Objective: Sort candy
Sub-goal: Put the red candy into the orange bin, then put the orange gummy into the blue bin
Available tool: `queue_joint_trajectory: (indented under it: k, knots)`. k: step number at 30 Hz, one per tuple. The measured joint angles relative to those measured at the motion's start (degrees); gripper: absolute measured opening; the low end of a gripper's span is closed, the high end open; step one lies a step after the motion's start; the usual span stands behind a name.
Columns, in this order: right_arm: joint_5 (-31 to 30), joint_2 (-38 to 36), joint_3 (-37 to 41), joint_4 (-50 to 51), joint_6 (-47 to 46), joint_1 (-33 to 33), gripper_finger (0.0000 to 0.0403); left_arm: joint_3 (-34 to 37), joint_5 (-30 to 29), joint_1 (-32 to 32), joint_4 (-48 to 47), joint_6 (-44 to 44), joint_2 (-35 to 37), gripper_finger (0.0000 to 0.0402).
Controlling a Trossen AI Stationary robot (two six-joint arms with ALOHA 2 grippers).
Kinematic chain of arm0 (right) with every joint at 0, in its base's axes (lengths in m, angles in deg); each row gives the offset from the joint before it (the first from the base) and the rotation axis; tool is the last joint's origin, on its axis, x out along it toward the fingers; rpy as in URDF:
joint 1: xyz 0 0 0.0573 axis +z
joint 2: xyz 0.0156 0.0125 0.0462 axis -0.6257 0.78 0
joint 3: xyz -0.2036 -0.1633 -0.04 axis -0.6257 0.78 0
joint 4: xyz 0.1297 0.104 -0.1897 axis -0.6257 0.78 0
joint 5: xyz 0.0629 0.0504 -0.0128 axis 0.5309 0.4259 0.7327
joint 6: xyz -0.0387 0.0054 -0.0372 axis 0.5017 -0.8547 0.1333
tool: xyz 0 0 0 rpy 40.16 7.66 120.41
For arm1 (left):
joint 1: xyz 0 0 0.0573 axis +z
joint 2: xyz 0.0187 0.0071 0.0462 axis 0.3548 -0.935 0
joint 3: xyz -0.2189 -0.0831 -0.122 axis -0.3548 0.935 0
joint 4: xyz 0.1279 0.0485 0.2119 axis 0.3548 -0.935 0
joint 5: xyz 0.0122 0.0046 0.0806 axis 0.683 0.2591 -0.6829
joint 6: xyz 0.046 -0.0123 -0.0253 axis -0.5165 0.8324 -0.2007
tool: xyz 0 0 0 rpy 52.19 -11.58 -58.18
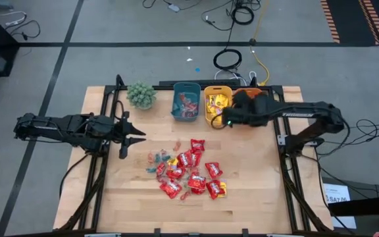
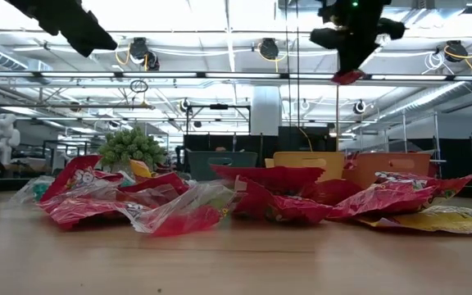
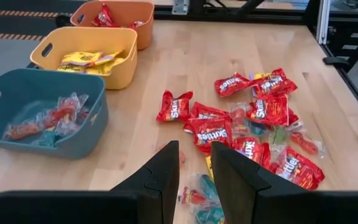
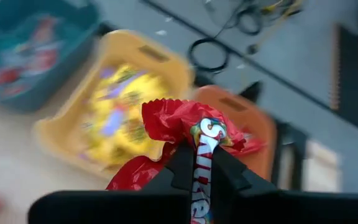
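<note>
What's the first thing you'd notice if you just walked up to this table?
The heap of shiny red candy in the middle of the table. Next, the right gripper, up over the bins at the back, pinching one red packet above the orange bin.

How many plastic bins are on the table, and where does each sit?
3, in a row along the table's far edge: teal bin beside the plant, yellow bin in the middle, orange bin mostly hidden under the right arm.
</note>
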Motion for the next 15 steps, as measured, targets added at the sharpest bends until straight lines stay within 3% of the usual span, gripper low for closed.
queue_joint_trajectory:
  k: [4, 10, 15]
  knots:
    - [-4.42, -4.06, 1.81, 0.74, 4.76, -5.97, 0.0054, 0.0, 0.12, 0.0, 1.08, 0.13, -0.01, 0.0102]
    - [-4.1, -6.81, 7.31, -0.9, 10.07, -16.17, 0.0151, 0.0, 1.84, 0.0, 1.11, 0.11, -0.01, 0.0102]
    - [-3.89, -7.96, 13.28, -4.59, 15.07, -19.6, 0.0216, 0.0, 1.86, 0.0, 1.11, 0.15, -0.03, 0.0102]
